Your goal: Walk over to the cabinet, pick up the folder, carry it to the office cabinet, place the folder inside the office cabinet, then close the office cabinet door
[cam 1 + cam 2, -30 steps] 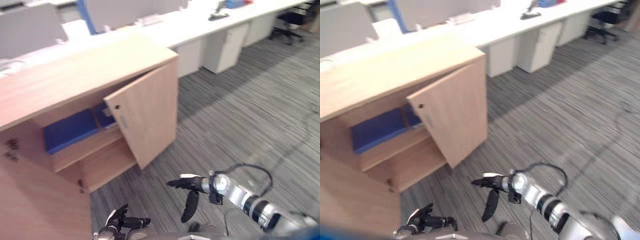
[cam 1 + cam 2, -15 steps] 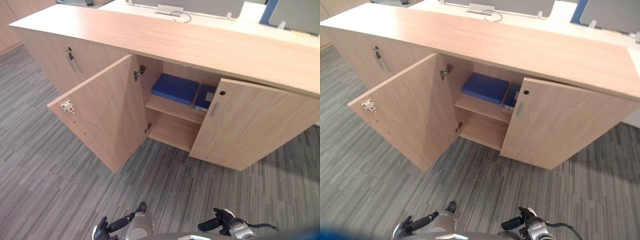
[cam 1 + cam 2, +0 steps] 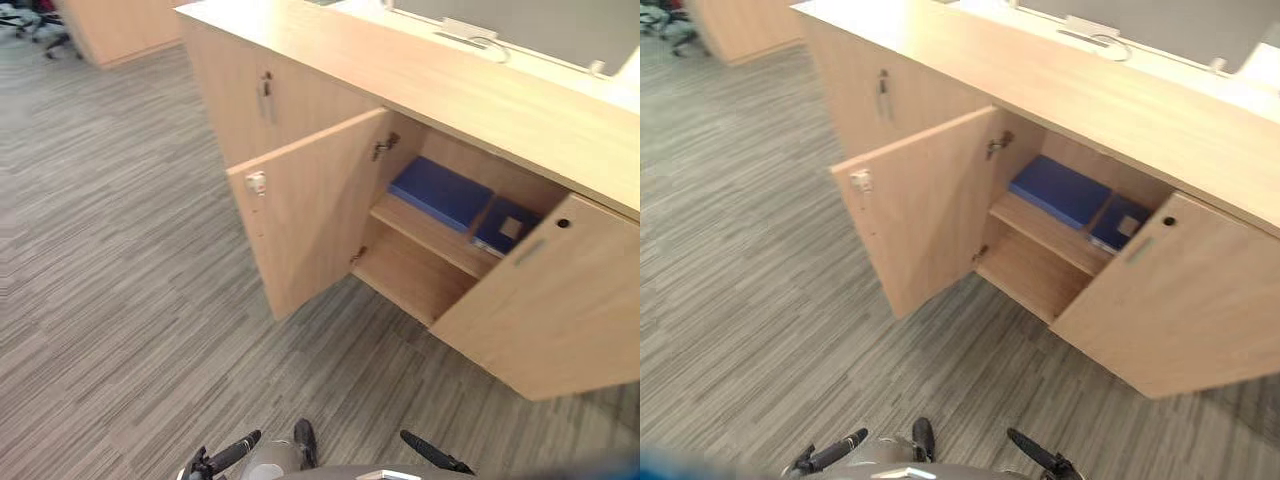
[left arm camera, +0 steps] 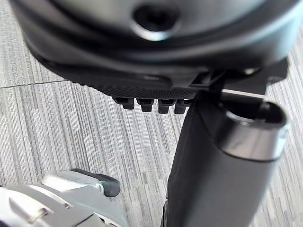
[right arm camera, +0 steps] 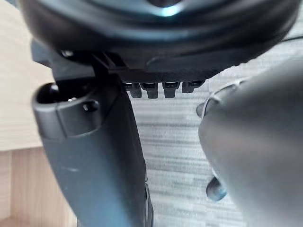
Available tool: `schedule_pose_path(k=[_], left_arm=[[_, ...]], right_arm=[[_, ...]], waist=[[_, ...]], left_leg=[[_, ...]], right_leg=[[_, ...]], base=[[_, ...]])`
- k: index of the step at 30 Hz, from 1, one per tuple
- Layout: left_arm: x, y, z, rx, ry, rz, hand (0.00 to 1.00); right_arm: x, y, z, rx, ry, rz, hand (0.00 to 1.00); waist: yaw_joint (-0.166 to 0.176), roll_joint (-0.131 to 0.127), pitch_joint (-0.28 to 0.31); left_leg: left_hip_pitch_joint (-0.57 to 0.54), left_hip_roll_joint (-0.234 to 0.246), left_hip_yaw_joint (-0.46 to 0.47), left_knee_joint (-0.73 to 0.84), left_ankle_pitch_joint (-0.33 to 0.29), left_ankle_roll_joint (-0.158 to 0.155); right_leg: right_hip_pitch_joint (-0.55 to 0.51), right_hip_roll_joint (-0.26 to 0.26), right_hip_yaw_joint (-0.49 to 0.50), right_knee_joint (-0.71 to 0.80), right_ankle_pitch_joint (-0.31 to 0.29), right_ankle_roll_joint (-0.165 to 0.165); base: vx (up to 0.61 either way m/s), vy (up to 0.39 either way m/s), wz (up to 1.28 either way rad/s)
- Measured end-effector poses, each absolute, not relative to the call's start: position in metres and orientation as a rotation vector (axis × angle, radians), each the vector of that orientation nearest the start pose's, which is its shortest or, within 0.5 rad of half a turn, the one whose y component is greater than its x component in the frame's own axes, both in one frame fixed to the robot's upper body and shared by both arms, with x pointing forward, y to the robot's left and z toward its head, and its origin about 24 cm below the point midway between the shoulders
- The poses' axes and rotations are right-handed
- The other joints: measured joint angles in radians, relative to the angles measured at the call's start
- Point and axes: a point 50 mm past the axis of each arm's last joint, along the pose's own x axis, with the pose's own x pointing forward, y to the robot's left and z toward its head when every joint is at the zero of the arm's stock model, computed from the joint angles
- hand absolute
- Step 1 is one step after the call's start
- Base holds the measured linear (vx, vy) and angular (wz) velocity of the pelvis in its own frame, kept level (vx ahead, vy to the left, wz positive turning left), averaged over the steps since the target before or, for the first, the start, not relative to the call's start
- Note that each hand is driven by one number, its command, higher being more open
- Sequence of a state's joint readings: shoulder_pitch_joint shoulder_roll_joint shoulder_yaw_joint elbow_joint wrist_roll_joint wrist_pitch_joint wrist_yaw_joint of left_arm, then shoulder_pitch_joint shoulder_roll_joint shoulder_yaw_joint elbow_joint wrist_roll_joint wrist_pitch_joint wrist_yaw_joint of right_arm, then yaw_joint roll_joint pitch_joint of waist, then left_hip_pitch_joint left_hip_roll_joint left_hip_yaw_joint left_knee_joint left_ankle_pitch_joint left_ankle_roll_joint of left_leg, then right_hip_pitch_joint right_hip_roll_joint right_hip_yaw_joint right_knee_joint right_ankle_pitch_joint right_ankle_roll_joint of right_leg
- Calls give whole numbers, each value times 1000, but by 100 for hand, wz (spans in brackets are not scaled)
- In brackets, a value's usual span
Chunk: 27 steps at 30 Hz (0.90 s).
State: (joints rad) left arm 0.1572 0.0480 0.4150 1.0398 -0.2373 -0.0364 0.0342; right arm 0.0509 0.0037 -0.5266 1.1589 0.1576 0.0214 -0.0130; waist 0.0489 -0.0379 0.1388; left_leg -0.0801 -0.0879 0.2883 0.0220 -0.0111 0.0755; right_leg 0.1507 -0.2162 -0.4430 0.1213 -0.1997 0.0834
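Both hands are cut off by the bottom edge of the head views: of the left hand (image 3: 235,450) and the right hand (image 3: 432,452) a few dark fingers show, straight, apart and holding nothing above the carpet (image 3: 120,260). The blue folder (image 3: 440,193) lies flat on the left end of the upper shelf (image 3: 432,238) inside the open cabinet (image 3: 450,90), its long side seemingly along the shelf's front edge and its back end in shadow. At the shelf's right end a second blue item (image 3: 505,225) is half hidden behind the right door (image 3: 545,310), so its shape is unclear.
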Motion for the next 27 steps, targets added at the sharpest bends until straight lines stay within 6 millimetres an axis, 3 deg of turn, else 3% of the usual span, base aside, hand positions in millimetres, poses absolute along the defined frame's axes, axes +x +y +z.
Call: schedule_pose_path(k=[2, 5, 10, 11, 13, 15, 18, 21, 24, 26, 27], left_arm=[[54, 223, -161, -355, 1052, 633, 100], [73, 220, -151, -352, 950, 589, 100], [133, 236, -107, -307, 642, 534, 100], [151, 242, -93, -252, 570, 506, 100], [166, 252, -80, -168, 521, 474, 100], [185, 269, -63, -49, 481, 446, 100], [213, 295, -34, 99, 405, 435, 100], [241, 317, -4, 231, 352, 410, 100], [272, 331, 27, 323, 307, 386, 100], [290, 332, 44, 336, 276, 342, 100], [299, 330, 54, 349, 258, 296, 100]], right_arm=[[68, -201, -171, 432, 1152, -591, 100], [68, -203, -170, 423, 1150, -590, 100], [68, -200, -171, 405, 1162, -558, 100], [69, -201, -170, 394, 1163, -550, 100], [71, -202, -170, 374, 1163, -530, 100], [73, -201, -169, 377, 1162, -510, 100], [75, -201, -169, 364, 1161, -478, 100], [75, -201, -169, 370, 1157, -472, 100], [76, -206, -168, 397, 1134, -492, 100], [74, -209, -167, 392, 1134, -495, 100], [70, -211, -168, 395, 1140, -507, 100]], waist=[[-1, 10, -7], [-5, 16, -5], [-10, 4, -6], [-17, 7, -6], [-24, 11, -6], [-32, 19, -11], [-34, 22, -12], [-46, 28, -14], [-57, 65, -13], [-58, 62, -15], [-61, 45, -27]], left_leg=[[46, -25, -3, -101, 39, 0], [45, -31, -6, -117, 54, -2], [73, -48, -22, -117, 54, 21], [82, -50, -23, -117, 46, 24], [95, -47, -22, -117, 36, 18], [109, -32, -16, -117, 28, 15], [132, -4, 5, -111, 18, 4], [154, 27, 9, -111, 17, 1], [176, 88, 12, -110, 21, -7], [187, 101, 21, -110, 32, -30], [192, 94, 28, -110, 21, -60]], right_leg=[[12, -3, -7, -16, 0, 0], [22, -1, -31, -38, 0, 0], [66, -8, -53, -51, -7, 1], [74, -8, -50, -50, -4, -12], [82, -5, -43, -45, 5, -28], [81, 6, -26, -34, 24, -53], [79, 24, -11, -18, 62, -43], [71, 42, 5, 30, 80, -54], [30, 86, 37, 14, 33, -48], [2, 105, 44, -94, 83, -54], [-33, 96, 45, -99, 157, -28]], base=[[-21, 19, 35], [-21, -16, 21], [50, -55, 8], [76, -23, -1], [82, -15, -4], [93, -10, -15], [104, -9, -27], [82, -43, -12], [20, -83, -19], [-68, -129, -14], [-70, -138, -9]])
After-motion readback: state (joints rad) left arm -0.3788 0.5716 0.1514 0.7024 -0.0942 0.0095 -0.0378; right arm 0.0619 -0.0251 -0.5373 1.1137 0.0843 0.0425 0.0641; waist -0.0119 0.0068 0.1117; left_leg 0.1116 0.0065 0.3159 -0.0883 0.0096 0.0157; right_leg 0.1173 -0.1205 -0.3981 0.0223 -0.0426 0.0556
